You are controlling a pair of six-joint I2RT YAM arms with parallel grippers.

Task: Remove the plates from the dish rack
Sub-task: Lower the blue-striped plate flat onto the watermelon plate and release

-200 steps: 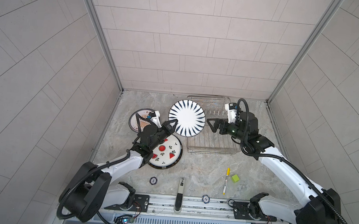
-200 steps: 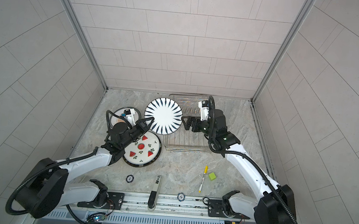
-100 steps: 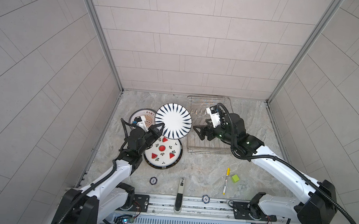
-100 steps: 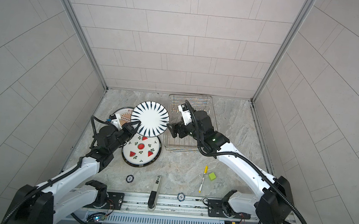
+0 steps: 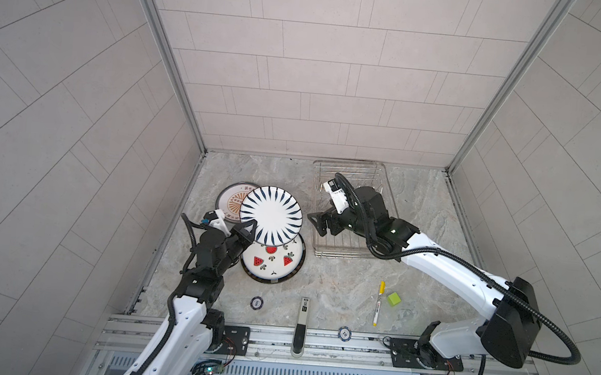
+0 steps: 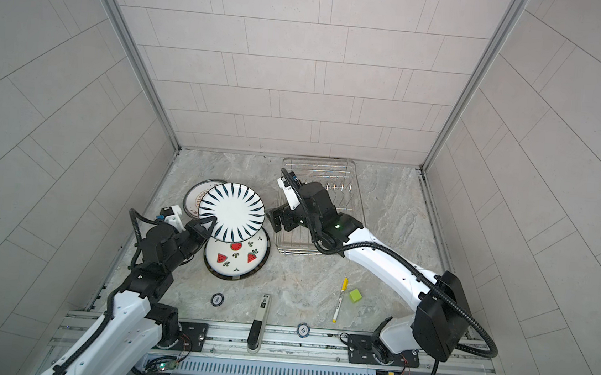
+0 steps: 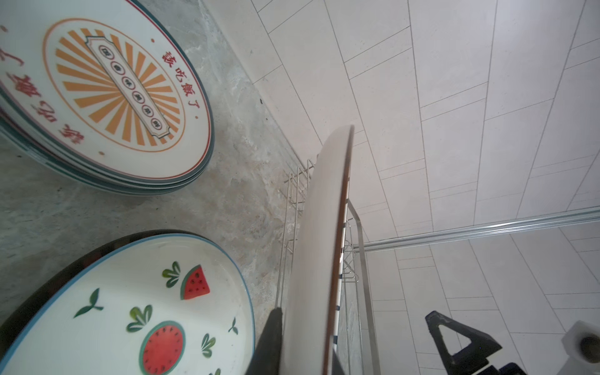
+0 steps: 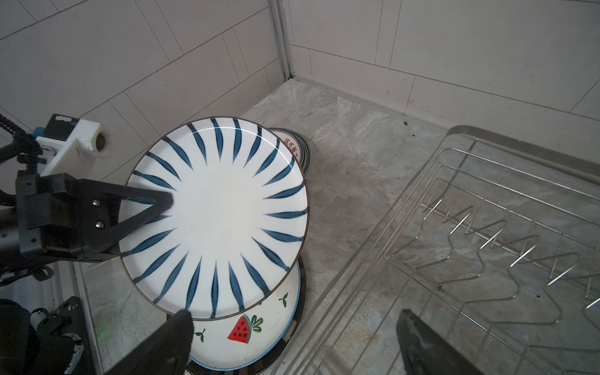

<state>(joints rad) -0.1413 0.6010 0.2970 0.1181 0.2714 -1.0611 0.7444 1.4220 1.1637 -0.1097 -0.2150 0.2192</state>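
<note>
My left gripper [image 5: 249, 228] [image 6: 210, 225] is shut on the rim of a white plate with navy petals [image 5: 270, 213] [image 6: 232, 212] [image 8: 214, 217]. It holds that plate tilted in the air, above a watermelon plate [image 5: 274, 262] [image 7: 130, 308] lying on a dark-rimmed plate. In the left wrist view the held plate [image 7: 318, 259] shows edge-on between the jaws. A stack of orange sunburst plates [image 5: 233, 199] [image 7: 113, 87] lies behind it. The chrome dish rack [image 5: 349, 164] [image 8: 461, 130] holds no plates in view. My right gripper [image 5: 316, 223] [image 8: 295, 315] hangs open at the rack's left edge.
Near the front lie a yellow marker [image 5: 378, 303], a green cube [image 5: 394, 298], a black-and-white tool [image 5: 302, 314] and two poker chips [image 5: 256, 302] [image 5: 344, 333]. Tiled walls close in the left, back and right sides.
The left gripper has carried the navy-petal plate leftward, from beside the rack to above the watermelon plate. The right gripper has moved left across the rack, staying open.
</note>
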